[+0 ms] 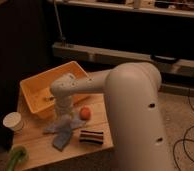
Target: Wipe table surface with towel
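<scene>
White arm (97, 82) stretched out from the shoulder, wrist (65, 91) turned down, claw (63, 113) low beneath it — apparently pointing straight down

One towel (61, 134) under jaws, one bin (36, 94)

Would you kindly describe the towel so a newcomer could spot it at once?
On the small wooden table, look in front of the yellow bin, where the claw points down. The towel is the crumpled grey-blue cloth beneath it, the only fabric there.

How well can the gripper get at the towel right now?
Probably yes: the gripper sits right over the towel with nothing between them; the orange ball lies off to one side.
</scene>
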Tool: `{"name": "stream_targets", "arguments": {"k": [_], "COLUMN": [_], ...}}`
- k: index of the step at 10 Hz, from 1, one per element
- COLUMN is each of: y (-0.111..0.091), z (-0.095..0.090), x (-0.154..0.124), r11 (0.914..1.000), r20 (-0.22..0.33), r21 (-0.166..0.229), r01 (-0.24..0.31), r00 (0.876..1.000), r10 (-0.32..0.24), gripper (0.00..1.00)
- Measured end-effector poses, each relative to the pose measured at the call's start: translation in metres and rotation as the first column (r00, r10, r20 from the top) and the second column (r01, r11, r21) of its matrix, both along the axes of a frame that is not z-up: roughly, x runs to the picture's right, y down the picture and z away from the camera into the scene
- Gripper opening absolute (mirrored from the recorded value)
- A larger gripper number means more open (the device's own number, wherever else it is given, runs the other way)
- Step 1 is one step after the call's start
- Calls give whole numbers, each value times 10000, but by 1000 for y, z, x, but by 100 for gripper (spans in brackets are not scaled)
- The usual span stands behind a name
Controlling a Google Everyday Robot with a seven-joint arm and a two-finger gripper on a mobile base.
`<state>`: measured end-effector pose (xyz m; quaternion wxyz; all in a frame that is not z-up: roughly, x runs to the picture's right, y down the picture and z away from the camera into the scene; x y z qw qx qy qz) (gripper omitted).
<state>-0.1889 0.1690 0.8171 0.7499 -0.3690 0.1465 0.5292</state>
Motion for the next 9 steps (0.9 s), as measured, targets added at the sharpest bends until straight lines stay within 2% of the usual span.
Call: {"name": "stream_targets", "arguments": {"k": [3, 7, 9], "y": [10, 5, 8], "z": [13, 25, 31], "x": [1, 1, 1], "r11": [9994, 9958, 9949], "r20": [-224, -504, -594], "r21": [334, 911, 995], "r01": [-98, 71, 144], "r00": [9997, 9987, 9982], "r10": [106, -25, -85], "gripper": [65, 65, 65]}}
